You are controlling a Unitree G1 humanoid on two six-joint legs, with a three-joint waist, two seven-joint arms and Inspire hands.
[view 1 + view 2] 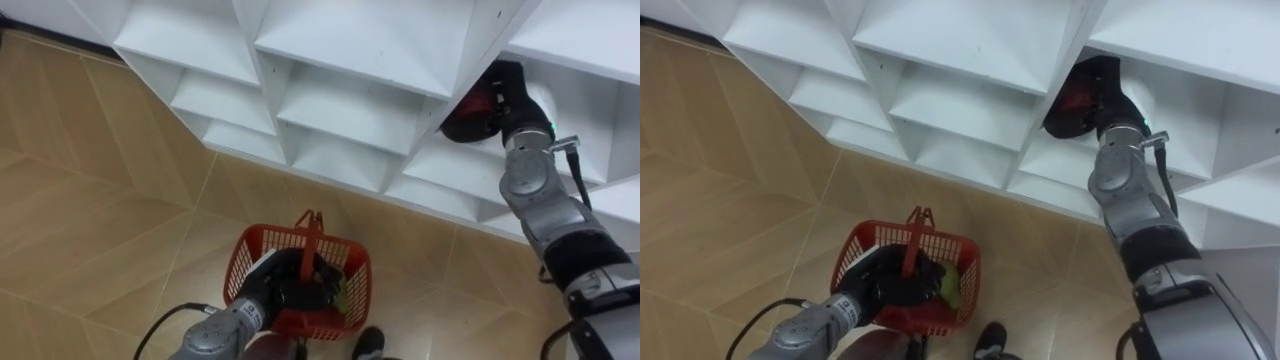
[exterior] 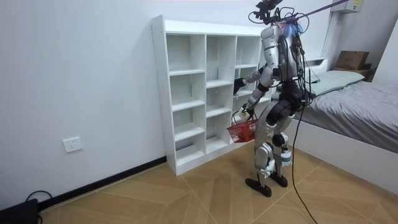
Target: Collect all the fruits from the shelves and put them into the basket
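Closet (image 2: 159, 93) of white shelves stands against the wall, with the robot facing it and a bed (image 2: 354, 106) at the room view's right. Red basket (image 1: 245, 262) hangs low, near the floor; the left hand (image 1: 288, 282) has its fingers curled round the handle (image 1: 314, 236), and a green fruit (image 1: 342, 290) lies inside. Right hand (image 1: 503, 92) reaches into a far right compartment, fingers closing round a red fruit (image 1: 476, 108).

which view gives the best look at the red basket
The right eye view: it looks down into the red basket, showing its mesh rim, handle and something green inside, with the left hand gripping the handle. The left eye view shows nearly the same. The room view shows it small and side-on.
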